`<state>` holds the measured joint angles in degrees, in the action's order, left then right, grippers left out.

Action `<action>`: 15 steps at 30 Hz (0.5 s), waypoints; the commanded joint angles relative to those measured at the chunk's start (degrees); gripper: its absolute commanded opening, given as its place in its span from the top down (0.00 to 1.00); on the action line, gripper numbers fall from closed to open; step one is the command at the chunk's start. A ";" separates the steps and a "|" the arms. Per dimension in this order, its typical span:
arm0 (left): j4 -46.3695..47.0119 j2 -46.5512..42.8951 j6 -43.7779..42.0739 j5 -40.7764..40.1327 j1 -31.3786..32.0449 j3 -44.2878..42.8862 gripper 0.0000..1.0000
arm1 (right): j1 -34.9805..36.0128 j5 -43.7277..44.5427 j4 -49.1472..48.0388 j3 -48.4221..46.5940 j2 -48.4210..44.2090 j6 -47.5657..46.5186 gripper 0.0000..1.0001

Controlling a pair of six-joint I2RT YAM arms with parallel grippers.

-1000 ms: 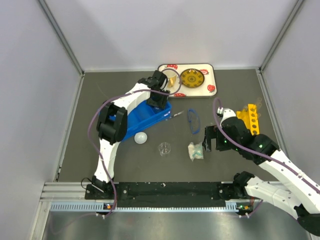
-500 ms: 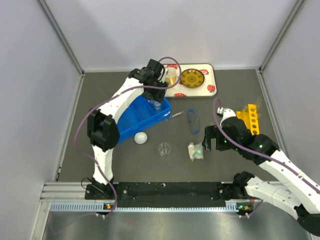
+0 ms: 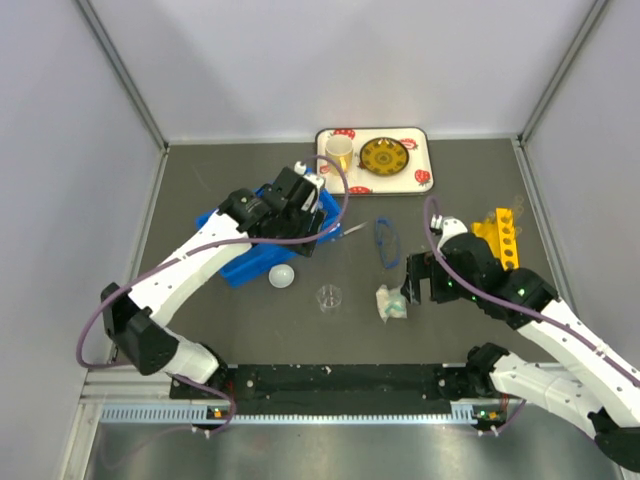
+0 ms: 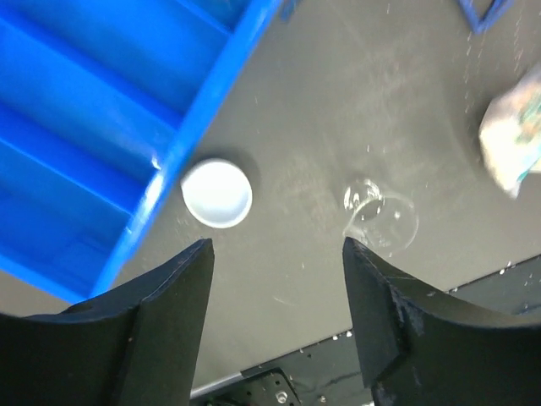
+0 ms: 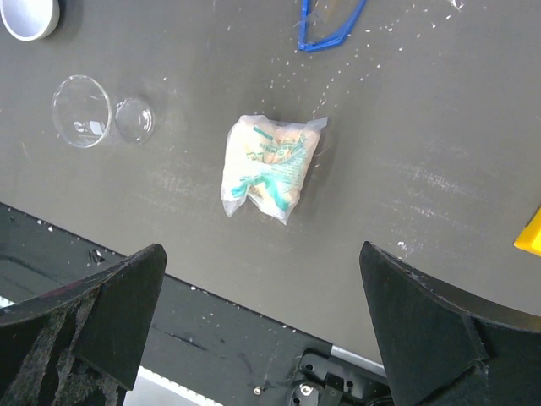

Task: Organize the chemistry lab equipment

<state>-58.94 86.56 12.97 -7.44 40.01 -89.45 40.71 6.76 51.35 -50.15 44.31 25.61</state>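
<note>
My left gripper (image 3: 303, 243) hangs open and empty over the right end of the blue bin (image 3: 250, 250). Below it on the dark table lie a small white bowl (image 4: 217, 193) and a clear beaker (image 4: 380, 218), both ahead of its fingertips (image 4: 196, 262). My right gripper (image 5: 260, 254) is wide open and empty just short of the white-and-teal packet (image 5: 269, 167). Blue-rimmed goggles (image 3: 386, 242) lie behind the packet (image 3: 391, 302). A thin clear tube (image 3: 355, 229) rests by the bin's corner. The bowl (image 3: 283, 276) and beaker (image 3: 328, 297) sit between bin and packet.
A white tray (image 3: 420, 180) at the back holds a yellow mug (image 3: 340, 152) and a round yellow patterned plate (image 3: 385, 157). A yellow rack (image 3: 500, 237) stands behind my right arm. Grey walls close in three sides; the black base rail (image 3: 330, 378) runs along the front.
My left arm has swung from the bin's back end, near the tray, forward and up to the bin's right end. The right arm has not moved.
</note>
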 commanded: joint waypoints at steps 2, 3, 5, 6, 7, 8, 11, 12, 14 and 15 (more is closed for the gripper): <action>7.68 -9.39 8.73 0.84 3.93 17.77 0.29 | -0.19 -2.28 -2.66 -3.90 2.08 -1.61 0.01; 10.22 -10.44 9.61 1.11 4.46 20.08 0.25 | -0.19 -2.37 -2.92 -4.34 2.44 -1.61 0.01; 13.05 -12.99 11.54 2.77 5.43 26.22 0.22 | -0.10 -2.98 -3.36 -4.60 3.32 -1.70 0.01; 15.23 -13.61 11.98 3.22 5.78 27.73 0.21 | -0.10 -3.07 -3.45 -4.69 3.84 -1.70 0.01; 16.04 -14.22 12.34 3.40 6.30 28.97 0.20 | -0.02 -3.33 -3.71 -4.69 4.02 -1.70 0.01; 16.66 -14.40 12.69 3.40 6.66 30.63 0.20 | 0.07 -3.42 -3.80 -4.69 4.20 -1.70 0.01; 19.12 -13.97 12.95 3.49 7.80 32.31 0.18 | 0.07 -3.42 -4.15 -4.26 4.46 -1.44 0.01; 19.56 -13.53 13.04 3.66 8.15 32.49 0.18 | 0.16 -3.34 -4.24 -3.99 4.46 -1.35 0.01; 20.53 -11.95 13.22 3.75 8.33 32.06 0.18 | 0.25 -3.16 -4.24 -3.64 4.20 -0.91 0.01; 20.70 -11.34 13.22 3.66 8.50 31.80 0.18 | 0.25 -2.99 -4.24 -3.29 4.11 -0.91 0.01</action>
<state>-44.97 74.35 24.45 -4.29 47.79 -57.08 40.73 3.90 49.08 -52.21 48.90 24.64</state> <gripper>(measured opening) 0.815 0.987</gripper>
